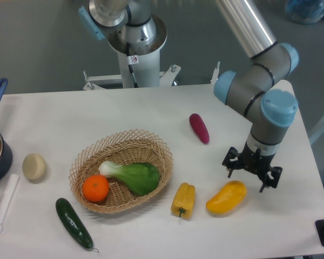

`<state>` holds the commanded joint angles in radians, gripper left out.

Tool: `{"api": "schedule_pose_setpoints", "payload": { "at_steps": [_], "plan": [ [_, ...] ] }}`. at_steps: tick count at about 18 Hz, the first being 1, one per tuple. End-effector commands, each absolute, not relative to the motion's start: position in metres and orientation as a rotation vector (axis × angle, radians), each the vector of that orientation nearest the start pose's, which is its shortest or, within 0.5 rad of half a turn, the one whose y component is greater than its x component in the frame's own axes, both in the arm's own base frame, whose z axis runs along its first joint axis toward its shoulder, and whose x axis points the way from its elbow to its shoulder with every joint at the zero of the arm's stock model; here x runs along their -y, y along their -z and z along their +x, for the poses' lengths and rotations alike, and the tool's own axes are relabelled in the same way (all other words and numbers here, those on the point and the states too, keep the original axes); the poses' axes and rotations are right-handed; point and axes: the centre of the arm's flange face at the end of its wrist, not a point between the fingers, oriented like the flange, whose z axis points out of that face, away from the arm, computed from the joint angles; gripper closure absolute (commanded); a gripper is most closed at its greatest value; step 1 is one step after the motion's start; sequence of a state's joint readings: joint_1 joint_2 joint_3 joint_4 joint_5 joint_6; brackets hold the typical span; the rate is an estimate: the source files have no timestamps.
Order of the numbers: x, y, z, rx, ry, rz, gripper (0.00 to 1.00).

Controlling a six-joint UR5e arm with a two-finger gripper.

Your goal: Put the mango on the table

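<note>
Since the mango (pixel 226 197) lies flat on the white table (pixel 97 113), right of the wicker basket (pixel 121 170) and just past the yellow bell pepper (pixel 183 200), the placing looks done. Farther right of the basket, the gripper (pixel 252 174) hangs above the mango's end, seemingly clear of it. What remains is probably a straight lift away. Its fingers stand wide open.
</note>
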<state>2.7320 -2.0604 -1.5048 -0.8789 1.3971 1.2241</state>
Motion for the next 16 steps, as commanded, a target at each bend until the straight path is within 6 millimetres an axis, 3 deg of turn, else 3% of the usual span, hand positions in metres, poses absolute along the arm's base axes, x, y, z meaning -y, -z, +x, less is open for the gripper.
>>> {"api": "schedule_pose_setpoints", "payload": {
  "at_steps": [4, 8, 12, 14, 16],
  "plan": [
    [-0.362, -0.348, -0.561, -0.071, -0.405, -2.95, 0.0],
    [-0.309, -0.38, -0.563, -0.254, -0.458, -2.971, 0.0],
    [-0.244, -0.394, -0.566, -0.514, -0.471, -2.98, 0.0],
    [-0.227, -0.401, -0.569, -0.555, -0.489, -2.957, 0.0],
    [-0.227, -0.402, -0.57, -0.552, -0.49, -2.941, 0.0]
  ]
}}
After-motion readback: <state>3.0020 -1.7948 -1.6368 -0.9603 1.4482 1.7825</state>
